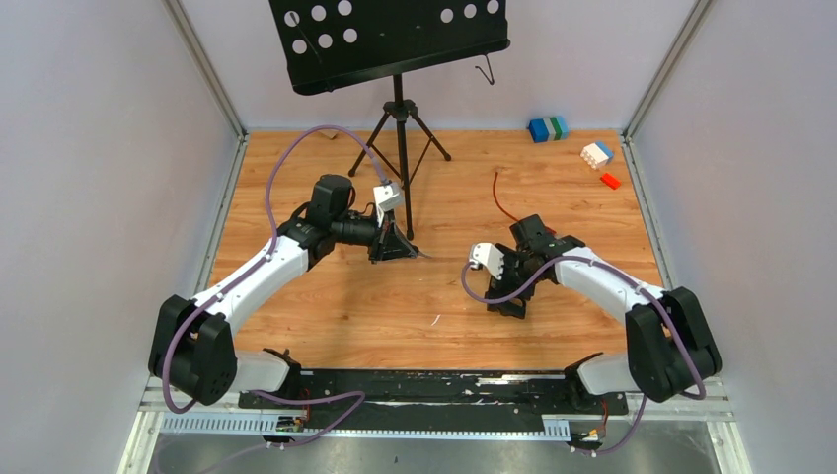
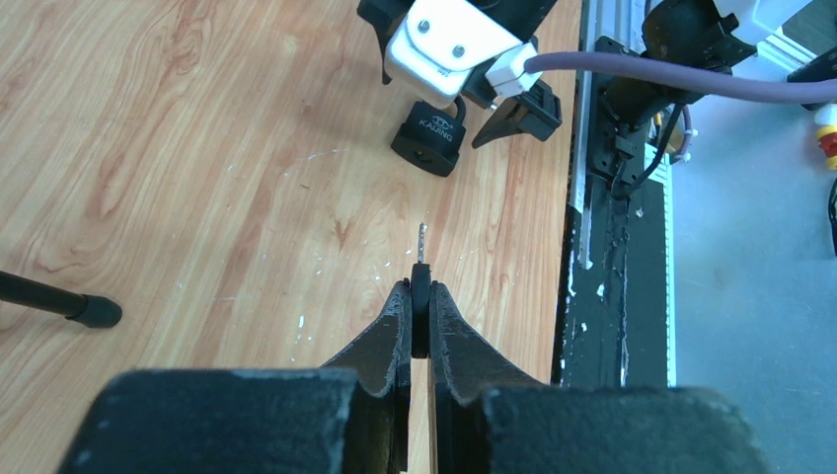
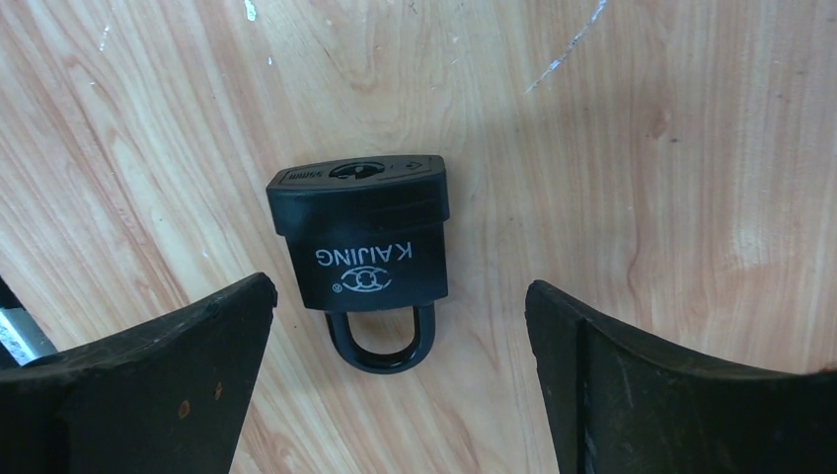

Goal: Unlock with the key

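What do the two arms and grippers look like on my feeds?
The left arm and right arm have white link shells with black joints and bases. A mauve cable runs along each to a white camera block at the wrist. The left gripper and right gripper have matt black, tapering fingers. No markings visible.

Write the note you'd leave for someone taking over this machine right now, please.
Left tool: shut on the key, blade sticking out forward, above the table.
Right tool: open, one finger on each side of the padlock, not touching it.
Padlock: lying flat on the wood, shackle seated, keyhole end facing away from the right tool.
Done: key is in hand.
Left: grip the padlock, bring the key to the keyhole, insert, turn.
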Tool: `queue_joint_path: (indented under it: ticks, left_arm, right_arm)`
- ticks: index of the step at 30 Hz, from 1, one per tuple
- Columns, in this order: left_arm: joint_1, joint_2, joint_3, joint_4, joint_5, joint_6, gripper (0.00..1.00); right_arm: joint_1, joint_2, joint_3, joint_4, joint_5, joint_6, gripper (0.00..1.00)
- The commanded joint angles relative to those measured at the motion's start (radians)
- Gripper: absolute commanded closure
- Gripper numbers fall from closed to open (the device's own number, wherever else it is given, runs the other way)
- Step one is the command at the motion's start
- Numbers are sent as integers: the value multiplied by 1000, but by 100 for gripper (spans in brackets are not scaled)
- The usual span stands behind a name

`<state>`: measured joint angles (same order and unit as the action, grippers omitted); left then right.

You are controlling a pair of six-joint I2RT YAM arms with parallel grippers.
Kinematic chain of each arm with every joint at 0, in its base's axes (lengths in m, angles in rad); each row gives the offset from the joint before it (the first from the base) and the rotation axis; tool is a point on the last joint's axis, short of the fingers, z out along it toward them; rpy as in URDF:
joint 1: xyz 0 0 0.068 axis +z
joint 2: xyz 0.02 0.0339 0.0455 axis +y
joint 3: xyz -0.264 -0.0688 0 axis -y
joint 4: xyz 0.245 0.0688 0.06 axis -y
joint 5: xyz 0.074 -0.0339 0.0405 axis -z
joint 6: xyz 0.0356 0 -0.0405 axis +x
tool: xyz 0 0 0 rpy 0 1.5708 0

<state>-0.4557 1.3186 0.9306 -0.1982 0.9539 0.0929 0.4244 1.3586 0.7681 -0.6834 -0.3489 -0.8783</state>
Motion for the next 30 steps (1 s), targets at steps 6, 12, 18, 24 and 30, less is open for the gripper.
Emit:
queue_joint_path:
  ticks: [6, 12, 18, 24, 30]
  left_arm:
    - [0, -22, 22, 11, 21, 27, 100]
    - [0, -20, 21, 10, 20, 27, 100]
    - [0, -24, 23, 9, 16, 29, 100]
    - [0, -25, 30, 10, 11, 25, 100]
    - [0, -33, 30, 13, 8, 24, 100]
  right_arm:
    - [29, 83, 0, 91, 0, -41, 2]
    - [46, 121, -7, 108, -4, -42, 16]
    - [47, 96, -19, 105, -12, -54, 86]
    - [47, -105, 41, 100, -87, -22, 100]
    - [51, -292, 156, 168, -288, 69, 100]
